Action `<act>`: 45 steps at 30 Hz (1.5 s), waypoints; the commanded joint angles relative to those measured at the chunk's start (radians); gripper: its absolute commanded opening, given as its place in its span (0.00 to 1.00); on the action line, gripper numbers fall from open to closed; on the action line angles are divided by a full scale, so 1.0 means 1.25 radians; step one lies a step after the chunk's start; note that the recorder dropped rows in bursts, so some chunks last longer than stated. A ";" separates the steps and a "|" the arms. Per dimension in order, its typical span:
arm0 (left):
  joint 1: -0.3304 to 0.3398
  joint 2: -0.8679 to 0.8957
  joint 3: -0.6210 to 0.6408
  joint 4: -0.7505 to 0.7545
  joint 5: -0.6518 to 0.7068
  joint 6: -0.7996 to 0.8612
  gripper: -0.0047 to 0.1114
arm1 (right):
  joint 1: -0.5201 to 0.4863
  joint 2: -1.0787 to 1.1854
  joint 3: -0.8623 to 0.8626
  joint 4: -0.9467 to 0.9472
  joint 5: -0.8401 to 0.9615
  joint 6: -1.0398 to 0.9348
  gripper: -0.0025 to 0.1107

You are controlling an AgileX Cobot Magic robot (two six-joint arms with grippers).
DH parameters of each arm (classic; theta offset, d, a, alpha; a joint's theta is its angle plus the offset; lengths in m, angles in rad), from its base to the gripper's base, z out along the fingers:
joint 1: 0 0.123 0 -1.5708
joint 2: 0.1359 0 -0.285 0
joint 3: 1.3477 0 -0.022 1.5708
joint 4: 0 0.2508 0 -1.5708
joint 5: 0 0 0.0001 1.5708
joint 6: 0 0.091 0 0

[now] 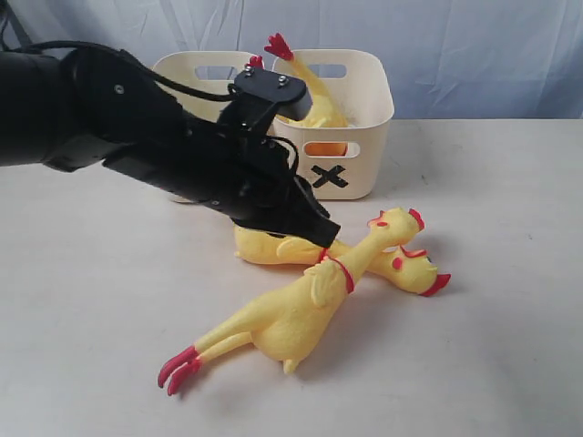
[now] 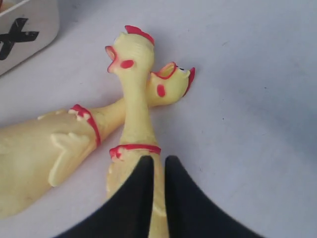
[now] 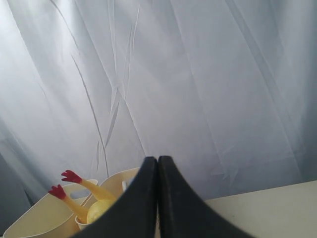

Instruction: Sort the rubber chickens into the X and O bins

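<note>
The left arm point(image 1: 137, 137) hides most of the second bin point(image 1: 178, 62) and its mark. The table point(image 1: 492, 364) is white, with a pale curtain point(image 1: 455, 45) behind. There are three rubber chickens. The upper chicken point(image 1: 291, 314) lies across the lower chicken point(image 1: 264, 248) on the table, and the third chicken point(image 1: 323, 111) stands feet-up in the X bin point(image 1: 364, 118). The left gripper point(image 2: 158, 166) hovers over the upper chicken just below its neck band. Its fingers are a slit apart, perhaps touching; I cannot tell. The right gripper point(image 3: 157, 161) is clenched and empty.

Exterior camera looks slightly down across the table point(image 1: 510, 300) toward the bins point(image 1: 375, 109); left wrist camera hangs close over two rubber chickens point(image 2: 136, 99) also seen there; right wrist camera faces the curtain point(image 3: 198, 74) above those bins.
</note>
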 commanded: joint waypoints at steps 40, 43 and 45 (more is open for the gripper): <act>0.000 0.191 -0.280 0.332 0.462 -0.151 0.49 | -0.004 -0.006 0.003 -0.006 -0.006 -0.001 0.01; 0.000 0.187 -0.280 0.342 0.512 -0.151 0.49 | -0.004 -0.006 0.003 -0.006 -0.006 -0.001 0.01; 0.000 0.187 -0.280 0.348 0.532 -0.152 0.49 | -0.004 -0.006 0.003 -0.006 -0.006 -0.001 0.01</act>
